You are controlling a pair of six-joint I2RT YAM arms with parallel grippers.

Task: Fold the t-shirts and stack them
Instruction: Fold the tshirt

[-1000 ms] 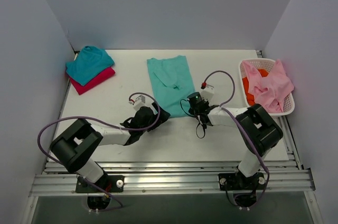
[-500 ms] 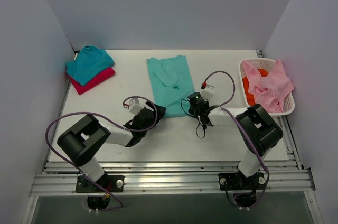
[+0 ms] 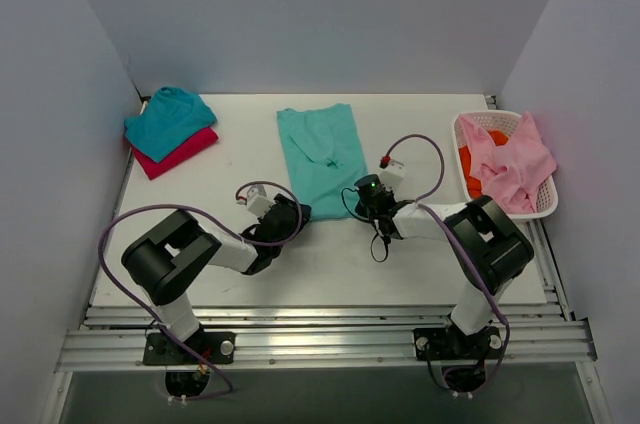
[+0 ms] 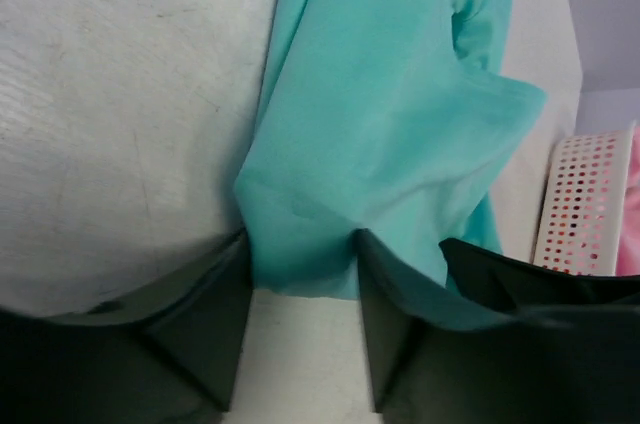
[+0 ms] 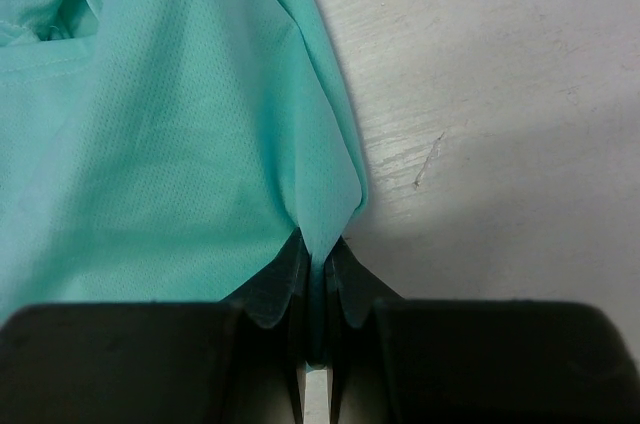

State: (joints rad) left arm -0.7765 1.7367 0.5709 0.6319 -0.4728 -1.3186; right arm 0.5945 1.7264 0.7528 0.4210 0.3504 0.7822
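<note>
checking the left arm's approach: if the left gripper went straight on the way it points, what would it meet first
The near corner of the mint-green t-shirt, which lies inside the open left gripper. Going on would likely just push deeper into that cloth; how much farther it could go is unclear.

The mint shirt (image 3: 322, 152) is lying flat mid-counter (image 3: 240, 159), folded lengthwise into a long narrow strip running away from the arms, with a loose fold of cloth sitting on top near its middle. Its near end is puckering at both corners. The near-right corner is being pinched tight in the right claw (image 5: 315, 254). The near-left corner is sitting between the spread fingers of the left claw (image 4: 300, 274), which are not squeezing it. Well apart, at the far-left corner, the teal shirt (image 3: 165, 119) is lying folded on the magenta shirt (image 3: 188, 152), whose near edge is peeking out beneath it.
</note>
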